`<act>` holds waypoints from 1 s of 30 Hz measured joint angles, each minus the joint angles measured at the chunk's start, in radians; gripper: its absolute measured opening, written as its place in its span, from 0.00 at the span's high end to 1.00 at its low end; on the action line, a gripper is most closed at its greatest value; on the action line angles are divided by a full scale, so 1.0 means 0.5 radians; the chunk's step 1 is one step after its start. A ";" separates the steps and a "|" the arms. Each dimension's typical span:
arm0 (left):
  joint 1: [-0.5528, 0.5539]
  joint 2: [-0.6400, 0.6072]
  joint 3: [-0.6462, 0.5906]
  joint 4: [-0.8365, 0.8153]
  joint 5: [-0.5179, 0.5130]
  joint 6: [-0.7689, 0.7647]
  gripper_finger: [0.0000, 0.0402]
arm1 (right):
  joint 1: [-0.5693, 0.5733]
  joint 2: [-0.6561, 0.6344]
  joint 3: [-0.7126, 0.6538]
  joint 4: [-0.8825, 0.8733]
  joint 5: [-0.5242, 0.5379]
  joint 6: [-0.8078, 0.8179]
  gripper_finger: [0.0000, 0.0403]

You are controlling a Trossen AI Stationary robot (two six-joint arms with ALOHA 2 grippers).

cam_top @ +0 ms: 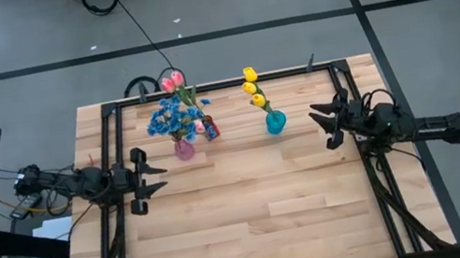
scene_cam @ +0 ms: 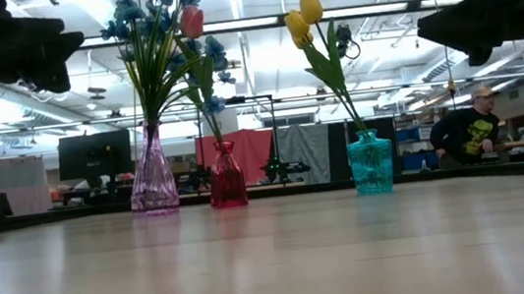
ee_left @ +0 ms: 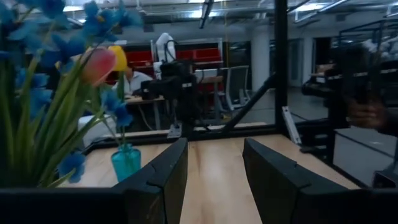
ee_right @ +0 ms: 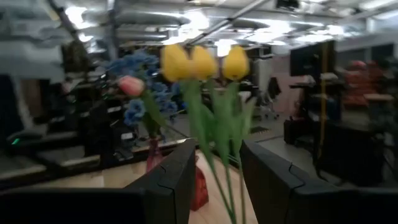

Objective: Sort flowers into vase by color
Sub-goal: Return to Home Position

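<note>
Three vases stand upright on their bases along the table's far part. A clear pink vase (cam_top: 184,148) holds the blue flowers (cam_top: 171,118). A red vase (cam_top: 210,130) just beside it holds pink tulips (cam_top: 172,82). A teal vase (cam_top: 275,122) holds yellow tulips (cam_top: 252,87). My left gripper (cam_top: 150,171) hangs open and empty above the table's left side, left of the pink vase. My right gripper (cam_top: 326,126) hangs open and empty at the right side, right of the teal vase. In the right wrist view the yellow tulips (ee_right: 202,62) rise beyond the open fingers.
Black frame rails (cam_top: 109,141) run along the table's left, right and far edges. Bare wood (cam_top: 255,219) fills the near half of the table. Beyond the table a person (scene_cam: 473,128) sits in the room.
</note>
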 joint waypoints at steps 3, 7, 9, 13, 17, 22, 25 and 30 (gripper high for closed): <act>0.001 0.008 -0.001 0.003 -0.066 -0.002 0.59 | -0.001 0.000 0.000 0.002 0.093 0.116 0.65; 0.001 0.010 -0.001 0.001 -0.145 0.008 0.59 | -0.001 0.000 0.000 0.002 0.100 0.213 0.65; 0.001 0.010 -0.001 0.001 -0.153 0.017 0.59 | -0.001 0.001 0.000 0.002 0.100 0.214 0.65; 0.001 0.010 -0.001 0.001 -0.153 0.048 0.59 | -0.001 0.001 0.000 0.002 0.100 0.214 0.65; 0.001 0.010 -0.002 0.001 -0.153 0.048 0.59 | -0.001 0.001 0.000 0.002 0.100 0.214 0.65; 0.001 0.010 -0.002 0.001 -0.153 0.048 0.59 | -0.001 0.001 0.000 0.002 0.100 0.214 0.65; 0.001 0.010 -0.002 0.001 -0.153 0.048 0.59 | -0.001 0.001 0.000 0.002 0.100 0.214 0.65; 0.001 0.010 -0.002 0.001 -0.152 0.048 0.59 | -0.001 0.001 0.000 0.002 0.100 0.214 0.65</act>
